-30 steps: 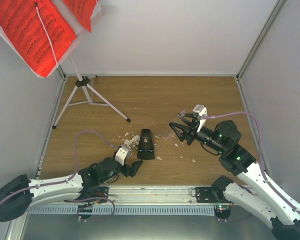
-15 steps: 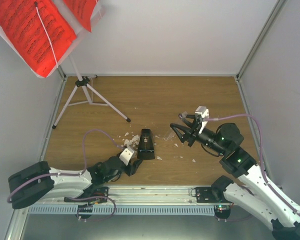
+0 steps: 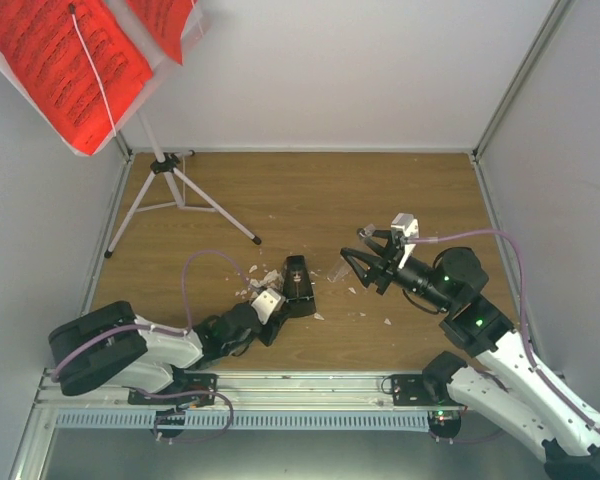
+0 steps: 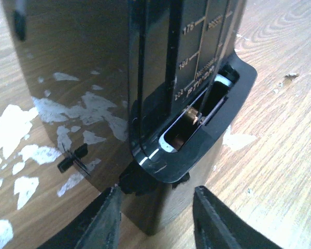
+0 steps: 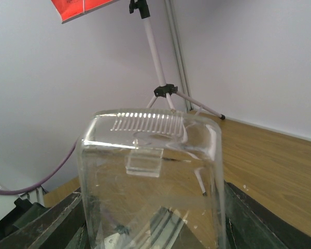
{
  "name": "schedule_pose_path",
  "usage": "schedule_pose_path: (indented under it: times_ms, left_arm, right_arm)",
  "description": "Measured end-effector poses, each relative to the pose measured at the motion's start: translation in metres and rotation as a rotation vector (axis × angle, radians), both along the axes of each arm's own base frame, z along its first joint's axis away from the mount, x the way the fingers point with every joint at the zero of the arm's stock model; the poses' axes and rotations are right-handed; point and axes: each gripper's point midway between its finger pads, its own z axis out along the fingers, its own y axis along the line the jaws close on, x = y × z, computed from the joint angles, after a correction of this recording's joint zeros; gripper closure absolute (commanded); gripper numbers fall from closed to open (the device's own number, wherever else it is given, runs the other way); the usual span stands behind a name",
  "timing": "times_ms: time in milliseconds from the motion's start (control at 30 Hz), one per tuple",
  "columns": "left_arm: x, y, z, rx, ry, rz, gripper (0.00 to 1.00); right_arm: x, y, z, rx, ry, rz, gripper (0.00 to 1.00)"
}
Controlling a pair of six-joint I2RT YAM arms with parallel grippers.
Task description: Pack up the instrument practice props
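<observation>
Top external view: left tool [image 3: 278, 303] has advanced to small black pyramid-shaped metronome [image 3: 296, 283] on brown wooden surface [image 3: 400, 195]. Jaws have narrowed at a near corner of its base; firm grip cannot be told. Right tool [image 3: 356, 265] unchanged, clamping clear plastic cover [image 5: 151, 171]. Judgement: metronome pickup imminent.

A robot lab: plain white walls [image 3: 340, 70] stand around the wooden table [image 3: 400, 190], and two robot arms [image 3: 505, 350] are bolted to a metal rail [image 3: 310, 385] at its near edge.

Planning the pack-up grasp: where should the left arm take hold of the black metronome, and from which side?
Across the wide base of the metronome, from the near left; only a corner of it is at the jaws of the left gripper now.
</observation>
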Motion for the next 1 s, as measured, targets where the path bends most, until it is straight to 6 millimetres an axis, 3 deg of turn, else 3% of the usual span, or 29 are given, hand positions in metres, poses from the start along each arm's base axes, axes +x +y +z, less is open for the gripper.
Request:
schedule_pose_path:
  times_ms: [367,600,700,833,1000]
  left_arm:
    - [0.017,-0.037,0.000,-0.019,0.034,0.007,0.68]
    - [0.018,-0.042,0.006,-0.051,0.039,0.014,0.52]
    - [0.018,-0.040,0.026,-0.088,0.022,0.018,0.42]
    - [0.016,-0.032,0.074,-0.192,-0.023,0.031,0.27]
    - [0.029,-0.013,0.126,-0.271,-0.014,0.052,0.23]
  right_arm:
    - [0.002,0.001,-0.003,-0.007,0.006,-0.005,0.40]
    - [0.006,-0.002,-0.007,-0.027,0.000,-0.031,0.40]
    - [0.008,-0.002,-0.015,-0.045,0.003,-0.041,0.40]
    - [0.011,-0.001,-0.035,-0.080,0.019,-0.048,0.40]
    - [0.013,-0.001,-0.062,-0.122,0.043,-0.048,0.41]
